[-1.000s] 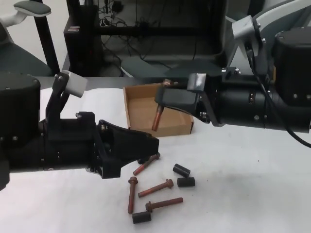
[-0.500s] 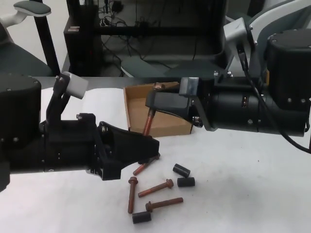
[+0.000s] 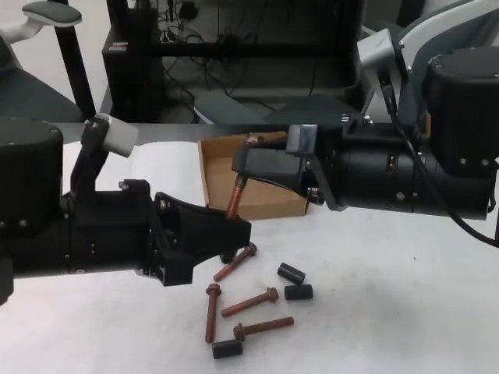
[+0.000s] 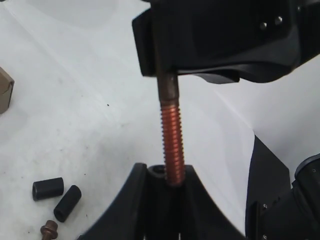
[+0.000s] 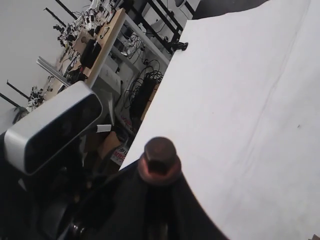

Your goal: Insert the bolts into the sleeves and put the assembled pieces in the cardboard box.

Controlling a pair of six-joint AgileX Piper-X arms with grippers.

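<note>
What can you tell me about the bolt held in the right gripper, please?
The bolt looks like copper-coloured metal, with a flanged hexagonal head, a smooth upper shank and a threaded lower part. It hangs nearly upright, slightly tilted, above the bench. The right gripper clamps it just below the head. Its threaded tip sits just outside the mouth of what looks like a dark sleeve held in the left gripper.

No text, label, number or sign is legible on anything here

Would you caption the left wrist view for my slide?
Right gripper holds a bolt, threaded tip at the sleeve in the left gripper.
</note>
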